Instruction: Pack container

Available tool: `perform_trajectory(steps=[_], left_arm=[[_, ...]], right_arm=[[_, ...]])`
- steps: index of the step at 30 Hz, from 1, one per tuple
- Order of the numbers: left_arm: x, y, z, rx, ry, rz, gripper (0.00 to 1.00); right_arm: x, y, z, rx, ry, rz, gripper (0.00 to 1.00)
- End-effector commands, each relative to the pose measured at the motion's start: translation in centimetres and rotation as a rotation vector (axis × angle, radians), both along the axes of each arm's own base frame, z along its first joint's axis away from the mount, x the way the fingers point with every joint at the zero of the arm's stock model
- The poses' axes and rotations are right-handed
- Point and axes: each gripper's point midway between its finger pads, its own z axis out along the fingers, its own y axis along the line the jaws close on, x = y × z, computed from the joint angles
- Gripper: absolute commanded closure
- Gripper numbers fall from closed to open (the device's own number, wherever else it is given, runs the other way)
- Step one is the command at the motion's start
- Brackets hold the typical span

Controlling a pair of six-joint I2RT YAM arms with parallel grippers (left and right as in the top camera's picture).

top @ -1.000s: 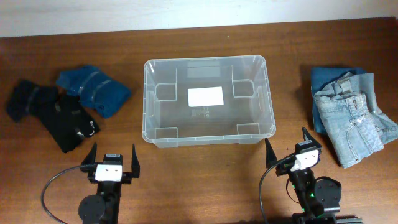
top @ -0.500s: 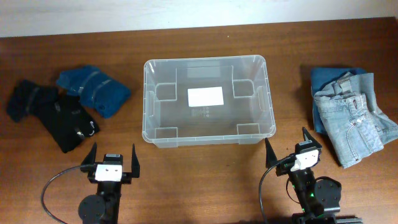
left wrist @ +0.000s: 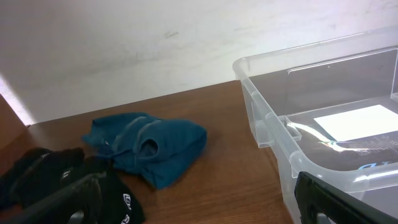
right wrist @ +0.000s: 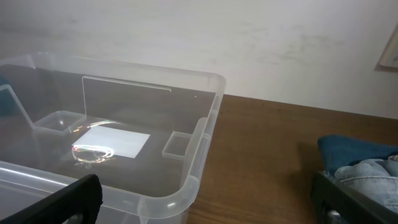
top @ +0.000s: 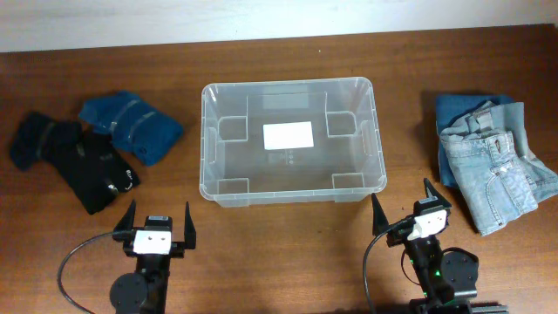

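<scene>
The clear plastic container (top: pixel 207 139) stands empty in the middle of the table, a white label on its bottom; it also shows in the left wrist view (left wrist: pixel 273 134) and the right wrist view (right wrist: pixel 205 134). A black garment (top: pixel 74 157) and a dark blue garment (top: pixel 131 126) lie to its left. Folded light blue jeans (top: pixel 497 170) on a darker blue piece lie to its right. My left gripper (top: pixel 158 225) is open and empty near the front edge. My right gripper (top: pixel 403 208) is open and empty in front of the container's right corner.
A white wall (left wrist: pixel 124 43) runs behind the table's far edge. Black cables (top: pixel 74 262) loop beside the arm bases at the front. Bare wood lies between the container and each clothes pile.
</scene>
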Motion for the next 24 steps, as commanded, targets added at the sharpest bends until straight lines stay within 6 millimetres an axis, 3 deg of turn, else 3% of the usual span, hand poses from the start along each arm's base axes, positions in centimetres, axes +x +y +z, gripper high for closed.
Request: perform_trajectory(steps=[1, 19, 24], left_arm=[[-0.01, 0.37, -0.17, -0.008, 0.0, 0.019, 0.01], [0.0, 0.37, -0.16, -0.008, 0.0, 0.019, 0.01], [-0.01, 0.37, -0.17, -0.008, 0.0, 0.019, 0.01]], right_arm=[[0.0, -0.16, -0.16, 0.008, 0.001, -0.007, 0.02], [0.01, -0.22, -0.2, 0.013, 0.003, -0.011, 0.01], [0.12, -0.68, -0.39, 0.104, 0.027, -0.044, 0.02]])
